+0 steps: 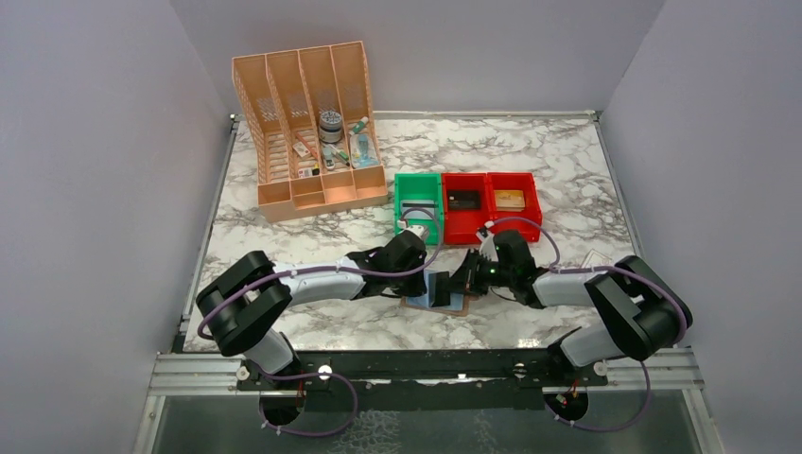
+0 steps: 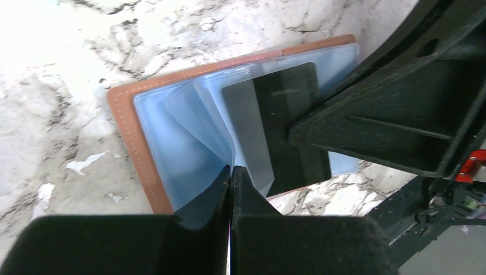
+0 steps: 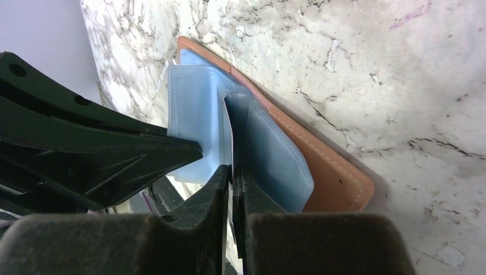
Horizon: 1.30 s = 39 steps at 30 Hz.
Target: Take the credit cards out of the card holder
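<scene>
The card holder lies open on the marble between both grippers, with a brown cover and pale blue sleeves. My left gripper is shut on the edge of one blue sleeve. A dark credit card sticks partly out of that sleeve toward the right. My right gripper is just opening around this card's thin edge. In the left wrist view its black finger covers the card's right side.
A green bin and two red bins stand just behind the grippers. A peach file organiser with small items sits at the back left. The table's front edge is close in front of the holder.
</scene>
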Each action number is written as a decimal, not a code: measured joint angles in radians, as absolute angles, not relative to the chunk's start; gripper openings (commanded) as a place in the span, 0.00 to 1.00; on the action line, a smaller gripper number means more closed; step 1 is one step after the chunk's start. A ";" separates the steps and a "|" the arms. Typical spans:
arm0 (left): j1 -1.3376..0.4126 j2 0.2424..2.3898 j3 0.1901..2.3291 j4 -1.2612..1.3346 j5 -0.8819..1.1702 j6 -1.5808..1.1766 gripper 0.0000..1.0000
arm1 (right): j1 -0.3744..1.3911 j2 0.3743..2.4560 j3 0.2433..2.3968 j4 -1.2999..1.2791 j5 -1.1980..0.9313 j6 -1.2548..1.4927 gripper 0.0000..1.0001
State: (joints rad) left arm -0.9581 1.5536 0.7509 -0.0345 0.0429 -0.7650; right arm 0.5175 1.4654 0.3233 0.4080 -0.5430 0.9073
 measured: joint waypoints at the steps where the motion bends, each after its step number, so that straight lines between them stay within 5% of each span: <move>1: -0.958 1.551 0.752 -0.044 0.034 -0.764 0.00 | 0.517 1.454 0.324 0.390 -0.536 0.900 0.13; 6: -0.958 1.541 0.752 -0.091 -0.001 -0.760 0.00 | 0.518 1.415 0.336 0.314 -0.503 0.873 0.16; 12: -0.958 1.541 0.754 -0.101 -0.011 -0.756 0.00 | 0.518 1.414 0.341 0.316 -0.522 0.867 0.01; 24: -0.960 1.514 0.755 -0.143 -0.061 -0.758 0.01 | 0.518 1.261 0.366 0.163 -0.427 0.831 0.01; 32: -0.960 1.505 0.755 -0.154 -0.087 -0.760 0.59 | 0.518 1.184 0.390 0.060 -0.374 0.805 0.01; 39: -0.961 1.466 0.755 -0.160 -0.118 -0.756 0.67 | 0.518 1.253 0.390 0.050 -0.371 0.796 0.01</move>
